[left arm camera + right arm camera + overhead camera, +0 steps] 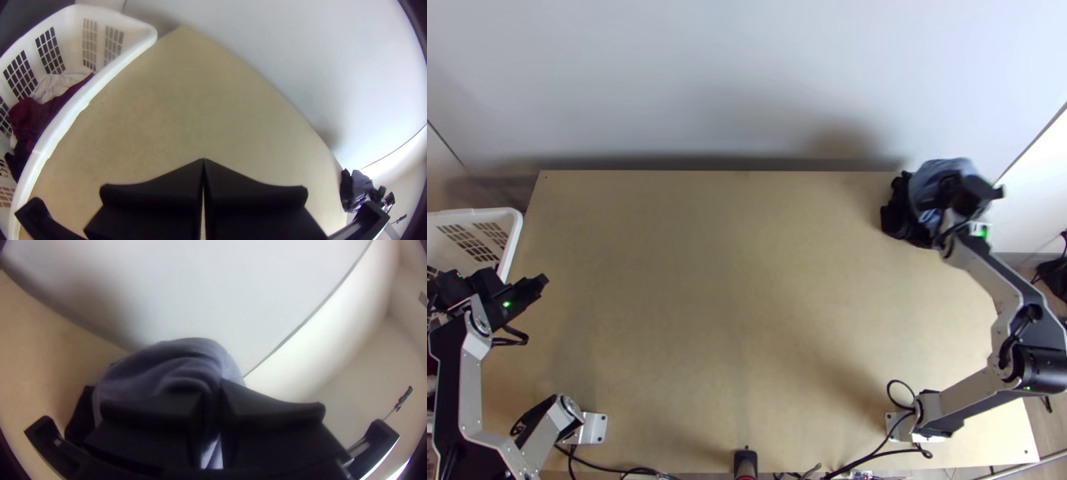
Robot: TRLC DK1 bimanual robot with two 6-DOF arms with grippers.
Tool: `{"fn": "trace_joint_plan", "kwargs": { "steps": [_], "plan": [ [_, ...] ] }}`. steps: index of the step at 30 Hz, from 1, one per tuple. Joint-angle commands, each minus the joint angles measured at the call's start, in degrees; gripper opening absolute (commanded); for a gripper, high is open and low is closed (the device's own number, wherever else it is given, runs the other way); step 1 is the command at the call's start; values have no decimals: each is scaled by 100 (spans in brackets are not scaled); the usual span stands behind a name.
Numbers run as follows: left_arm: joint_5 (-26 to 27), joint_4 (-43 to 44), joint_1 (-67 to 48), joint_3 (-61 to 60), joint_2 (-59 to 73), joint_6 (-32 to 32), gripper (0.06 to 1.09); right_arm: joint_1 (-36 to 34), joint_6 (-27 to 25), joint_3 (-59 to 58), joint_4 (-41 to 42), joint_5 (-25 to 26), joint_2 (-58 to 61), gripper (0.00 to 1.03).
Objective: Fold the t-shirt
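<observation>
The grey-blue cloth [939,170] lies bunched at the far right corner of the bench [731,304], beside and partly over the black cloth [899,216]. It is a rounded heap with curved folds, so I can't tell which way it points, nor make out 1 clear long axis.

My right arm reaches up the bench's right side, bent at the elbow, and my right claw [951,192] is at the heap. In its wrist view the 2 fingers are nearly together, clamped on the grey-blue cloth. My left arm is bent along the left side, its claw [543,282] over the left margin of the bench near the white basket [509,224], the 2 fingers together with nothing between them. Inside the basket are a dark red cloth [31,115] and a white cloth [55,84].

The wall [747,80] runs along the far edge, close to the heap. Between my 2 arms the middle of the bench is bare, giving me wide open room.
</observation>
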Motion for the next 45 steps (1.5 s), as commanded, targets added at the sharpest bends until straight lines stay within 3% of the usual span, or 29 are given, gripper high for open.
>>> {"fn": "trace_joint_plan", "kwargs": {
  "steps": [1,9,21,22,23,25,26,27,30,34,35,36,40,45],
  "plan": [
    [2,71,332,-156,263,396,9,604,134,-603,267,417,421,3],
    [10,71,367,-139,298,466,9,639,301,-137,329,601,1282,3],
    [19,-193,332,-112,52,466,9,226,1452,-66,179,425,1748,3],
    [19,-202,323,-112,52,458,10,226,1479,-145,179,399,1660,8],
    [19,-237,314,-104,52,458,10,253,1496,-225,188,364,1537,20],
    [19,-342,305,-60,43,458,10,297,1637,-348,153,285,1203,61],
    [28,-404,305,-33,43,458,10,341,1655,-400,109,258,1028,72],
    [37,-439,296,-24,43,458,10,393,1672,-427,3,241,825,75],
    [37,-509,288,37,-9,440,10,595,1874,-348,-805,127,96,97],
    [37,-782,279,230,-18,387,11,1211,2094,-251,-1921,39,-1222,99],
    [37,-879,279,274,-27,378,13,1360,2112,-286,-2080,30,-1574,99],
    [37,-967,279,310,-53,378,22,1536,2112,-312,-2264,30,-1908,99],
    [37,-1160,288,318,-203,378,64,1931,2314,-427,-3002,21,-2831,99],
    [72,-1274,288,301,-396,387,90,2090,3175,-436,-4382,21,-3508,99]
  ]
}}
